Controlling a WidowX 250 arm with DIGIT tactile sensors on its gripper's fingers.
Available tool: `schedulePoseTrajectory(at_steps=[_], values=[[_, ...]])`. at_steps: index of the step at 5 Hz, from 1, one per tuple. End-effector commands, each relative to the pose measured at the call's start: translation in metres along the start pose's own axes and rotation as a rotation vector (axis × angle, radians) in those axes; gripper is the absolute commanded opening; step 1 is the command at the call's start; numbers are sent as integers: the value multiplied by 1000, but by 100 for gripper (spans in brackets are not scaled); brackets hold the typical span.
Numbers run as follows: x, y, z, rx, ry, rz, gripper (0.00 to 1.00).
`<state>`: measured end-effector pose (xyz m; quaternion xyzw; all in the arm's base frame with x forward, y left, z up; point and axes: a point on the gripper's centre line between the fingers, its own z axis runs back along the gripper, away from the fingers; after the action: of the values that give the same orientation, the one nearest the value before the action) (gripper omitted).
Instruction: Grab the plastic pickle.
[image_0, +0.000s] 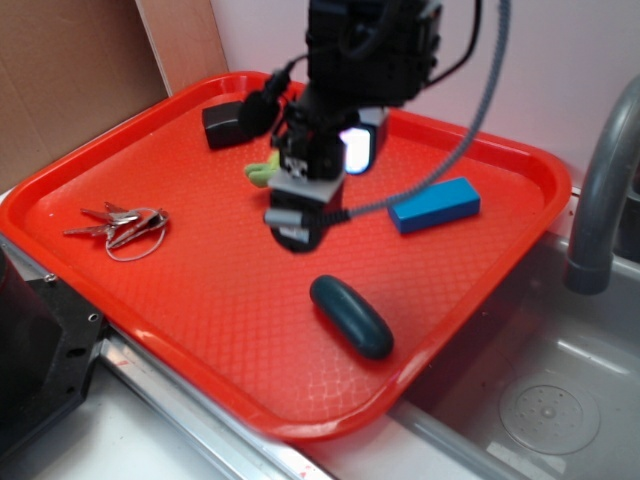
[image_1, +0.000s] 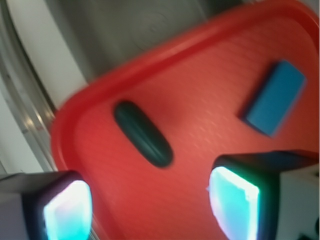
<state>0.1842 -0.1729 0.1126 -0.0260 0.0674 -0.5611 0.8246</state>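
Red tray (image_0: 200, 300): held every loose item; sat beside a sink (image_0: 550, 400).
Pickle (image_0: 351, 316): dark teal, glossy; lay flat near the tray's front edge, apart from all other items. In the wrist view it (image_1: 143, 133) lay ahead of the fingers, not between them.
Gripper (image_0: 297, 232): hung above the tray's middle, clear of the pickle; jaws stood apart and empty, both lit pads (image_1: 67, 210) spread wide in the wrist view.
Step in hand: approach, as judged; no contact had been made.
Next move: likely called for travel toward the front edge, a wrist turn to set the fingers across the pickle's short axis, then descent and closing.
Risk: smooth rounded plastic might slip from a partial grip.
Block (image_0: 434, 205): blue; well clear, toward the right rim.
Keys (image_0: 122, 226): left side; not in the path.
Hidden: a green plush toy (image_0: 260, 170) and a black object (image_0: 222, 124) were partly masked by the arm.
Unclear: the wrist view was blurred; fingertip height could be told only roughly.
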Motion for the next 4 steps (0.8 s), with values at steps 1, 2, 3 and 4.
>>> schedulePoseTrajectory(at_steps=[1, 2, 3, 4], values=[[-11, -13, -36, 12, 36, 5, 100], [-25, -2, -68, 0, 104, 20, 100], [-18, 3, -77, -14, 103, -2, 100], [1, 12, -65, -3, 49, -14, 100]])
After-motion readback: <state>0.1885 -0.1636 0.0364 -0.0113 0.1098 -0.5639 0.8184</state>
